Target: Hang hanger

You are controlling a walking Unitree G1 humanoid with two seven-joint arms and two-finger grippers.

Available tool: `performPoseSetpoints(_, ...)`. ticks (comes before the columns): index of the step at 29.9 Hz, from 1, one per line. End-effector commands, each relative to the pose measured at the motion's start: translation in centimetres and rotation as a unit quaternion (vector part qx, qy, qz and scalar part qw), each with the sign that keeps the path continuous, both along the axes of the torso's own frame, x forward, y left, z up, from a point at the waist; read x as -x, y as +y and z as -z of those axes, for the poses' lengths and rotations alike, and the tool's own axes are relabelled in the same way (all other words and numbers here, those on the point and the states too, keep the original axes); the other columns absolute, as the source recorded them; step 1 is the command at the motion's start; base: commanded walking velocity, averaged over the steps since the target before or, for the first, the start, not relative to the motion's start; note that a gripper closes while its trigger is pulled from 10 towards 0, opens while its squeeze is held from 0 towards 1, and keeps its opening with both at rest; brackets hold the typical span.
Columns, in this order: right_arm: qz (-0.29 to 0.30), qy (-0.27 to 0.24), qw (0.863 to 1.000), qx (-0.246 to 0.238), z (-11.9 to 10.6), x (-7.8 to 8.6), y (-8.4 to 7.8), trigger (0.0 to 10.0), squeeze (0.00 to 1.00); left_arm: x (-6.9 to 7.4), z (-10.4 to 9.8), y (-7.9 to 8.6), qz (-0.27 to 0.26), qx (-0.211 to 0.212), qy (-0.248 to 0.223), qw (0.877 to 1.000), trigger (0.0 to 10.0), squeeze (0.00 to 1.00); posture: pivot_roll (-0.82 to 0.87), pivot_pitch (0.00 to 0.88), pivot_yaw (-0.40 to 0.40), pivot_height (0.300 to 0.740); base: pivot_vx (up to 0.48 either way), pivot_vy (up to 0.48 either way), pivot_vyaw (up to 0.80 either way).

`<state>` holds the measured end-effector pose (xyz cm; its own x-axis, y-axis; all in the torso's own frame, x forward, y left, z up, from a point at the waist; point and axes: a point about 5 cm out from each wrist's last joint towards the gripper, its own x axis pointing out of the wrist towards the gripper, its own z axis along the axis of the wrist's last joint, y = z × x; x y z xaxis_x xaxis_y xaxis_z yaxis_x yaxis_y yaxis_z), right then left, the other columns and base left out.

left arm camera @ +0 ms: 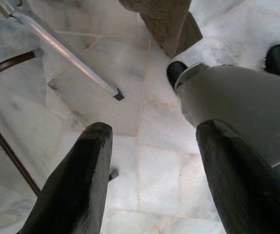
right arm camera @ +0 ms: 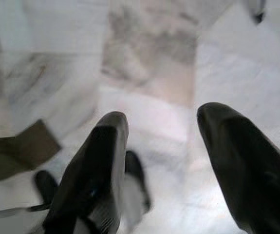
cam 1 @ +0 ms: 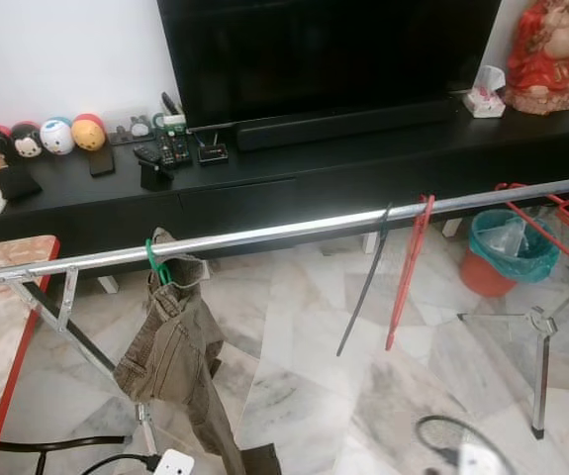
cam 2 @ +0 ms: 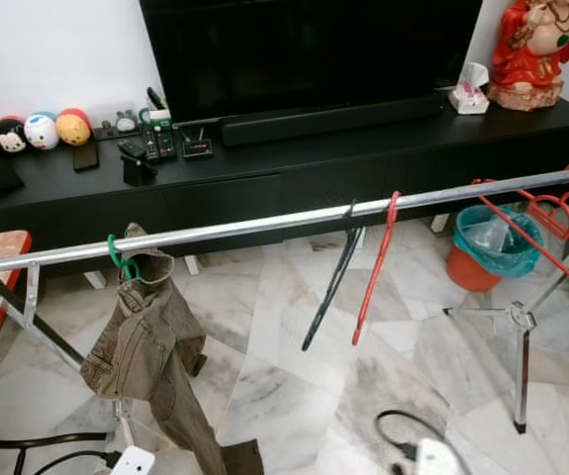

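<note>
Left eye view: we see a metal rail (cam 1: 264,237) crossing in front of a black TV cabinet (cam 1: 294,173). A black hanger (cam 1: 365,282) and a red hanger (cam 1: 406,272) hang side by side near the rail's middle. A green hanger (cam 1: 155,262) carrying brown trousers (cam 1: 175,356) hangs toward the rail's left end, more red hangers (cam 1: 561,223) at its right end.

Right eye view: same scene, teal bin (cam 2: 502,247) behind the rail.

Left wrist view: left gripper (left arm camera: 152,161) spread wide, empty, over marble floor (left arm camera: 130,112).

Right wrist view: right gripper (right arm camera: 161,146) spread, empty, blurred floor below.
</note>
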<state>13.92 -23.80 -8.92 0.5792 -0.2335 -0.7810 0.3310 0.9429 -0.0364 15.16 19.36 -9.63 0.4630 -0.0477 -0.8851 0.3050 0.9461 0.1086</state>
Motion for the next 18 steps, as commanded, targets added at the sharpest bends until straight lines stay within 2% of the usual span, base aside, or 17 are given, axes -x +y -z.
performPoseSetpoints(1, -0.006, 0.024, 1.000, -0.015, 0.67, 0.86, 1.22, 10.0, 0.00, 0.57, 0.18, 0.39, 0.007, -0.011, 0.013, 1.000, 10.0, 0.00, -0.08, 0.002, 0.065, 0.740, 0.000, 0.000, 0.00)
performPoseSetpoints(6, 0.049, 0.027, 0.998, -0.021, 0.90, 1.39, 1.34, 10.0, 0.00, -0.24, -0.13, 0.28, -0.019, 0.004, -0.007, 1.000, 10.0, 0.00, -0.06, 0.000, 0.059, 0.740, 0.000, 0.000, 0.00)
performPoseSetpoints(9, 0.083, 0.020, 0.996, -0.032, 0.93, 1.39, 1.46, 10.0, 0.00, -0.32, -0.17, 0.27, -0.011, 0.002, -0.006, 1.000, 10.0, 0.00, -0.06, 0.000, 0.063, 0.740, 0.000, 0.000, 0.00)
performPoseSetpoints(11, 0.041, 0.025, 0.998, -0.028, 0.90, 0.96, 1.91, 10.0, 0.00, -0.31, -0.16, 0.28, -0.006, 0.000, -0.005, 1.000, 10.0, 0.00, -0.07, 0.000, 0.065, 0.740, 0.000, 0.000, 0.00)
performPoseSetpoints(13, 0.029, 0.023, 0.999, -0.026, 0.85, 0.81, 2.00, 10.0, 0.00, -0.30, -0.16, 0.28, -0.006, 0.000, -0.005, 1.000, 10.0, 0.00, -0.07, 0.000, 0.065, 0.740, 0.000, 0.000, 0.00)
performPoseSetpoints(18, 0.061, 0.024, 0.998, -0.024, 0.77, 0.93, 1.26, 10.0, 0.00, -0.30, -0.15, 0.22, -0.007, 0.003, -0.005, 1.000, 10.0, 0.00, -0.07, 0.000, 0.062, 0.740, 0.000, 0.000, 0.00)
